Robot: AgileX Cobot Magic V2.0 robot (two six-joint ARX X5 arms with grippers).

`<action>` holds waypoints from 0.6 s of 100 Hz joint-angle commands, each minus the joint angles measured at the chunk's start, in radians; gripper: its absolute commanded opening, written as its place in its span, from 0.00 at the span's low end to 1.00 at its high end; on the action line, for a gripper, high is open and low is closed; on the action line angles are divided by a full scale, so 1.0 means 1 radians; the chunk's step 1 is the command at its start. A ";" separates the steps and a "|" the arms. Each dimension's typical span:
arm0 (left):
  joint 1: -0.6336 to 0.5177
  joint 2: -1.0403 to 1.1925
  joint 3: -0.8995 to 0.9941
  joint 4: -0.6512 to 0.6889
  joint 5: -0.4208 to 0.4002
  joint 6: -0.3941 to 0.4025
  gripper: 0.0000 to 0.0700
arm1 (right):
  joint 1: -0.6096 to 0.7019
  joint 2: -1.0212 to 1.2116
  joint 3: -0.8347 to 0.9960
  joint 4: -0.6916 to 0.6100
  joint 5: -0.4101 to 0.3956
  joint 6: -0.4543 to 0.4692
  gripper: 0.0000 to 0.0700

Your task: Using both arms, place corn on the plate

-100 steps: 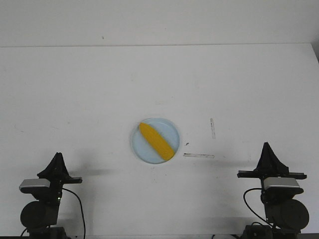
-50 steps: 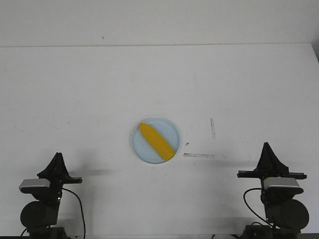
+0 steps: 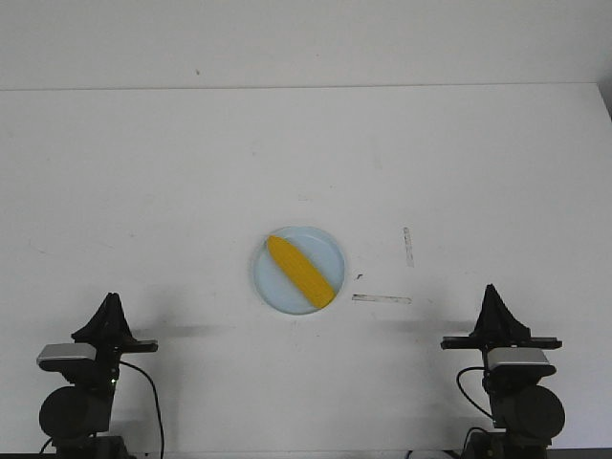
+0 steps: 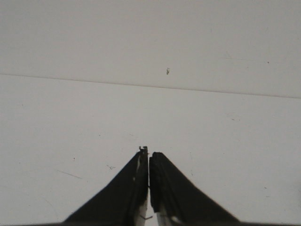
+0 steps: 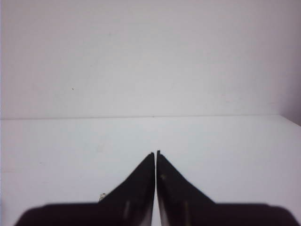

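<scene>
The yellow corn lies diagonally on the pale blue plate in the middle of the white table. My left gripper rests at the near left, well away from the plate, its fingers pressed together with nothing between them. At the near right, my right gripper is likewise shut and empty. The left wrist view shows that gripper closed over bare table. In the right wrist view the gripper is closed too. Neither wrist view takes in the corn or the plate.
Two thin pale tape strips lie on the table right of the plate. The table's far edge meets a white wall. The table's right edge shows at the far right.
The right arm has shifted a little to the left and lower in the front view. The left arm, the corn and the plate have stayed put.
</scene>
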 commanded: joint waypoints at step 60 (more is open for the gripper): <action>0.002 -0.002 -0.021 0.013 -0.003 0.013 0.00 | 0.001 -0.002 -0.045 0.039 0.000 0.016 0.01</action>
